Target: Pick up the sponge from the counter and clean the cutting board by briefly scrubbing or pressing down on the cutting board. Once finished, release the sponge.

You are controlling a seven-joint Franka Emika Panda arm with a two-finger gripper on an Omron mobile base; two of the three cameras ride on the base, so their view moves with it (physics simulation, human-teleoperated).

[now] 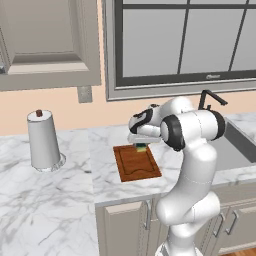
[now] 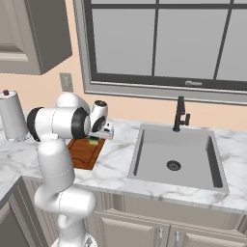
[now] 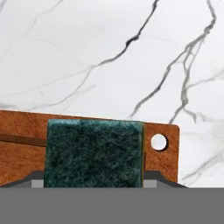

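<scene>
Item: sponge (image 3: 93, 153). Small rectangular block, dark green scrubbing face over a yellow body; the yellow shows in the left base view (image 1: 142, 147). Location: held in the claw (image 3: 93, 183), over the far end of the cutting board (image 1: 136, 162), near the corner with the round hanging hole (image 3: 158, 142). Whether it presses on the wood or hangs just above cannot be told.

Claw: closed on the sponge, one dark fingertip at each side of the block, low on its flanks.

Handling, by judgement: light and soft; it likely squashes under a squeeze and springs back. The rough green face should drag on wood, not slide. Not fragile. Best hold is across the two opposite sides, as now, leaving the bottom face free to rub.

Item: cutting board. Flat, reddish-brown wood, grooved along the rim, lying on the white marble surface (image 1: 105, 187) left of the sink (image 2: 173, 154). Probably stiff and heavy enough to stay put under light scrubbing.
</scene>
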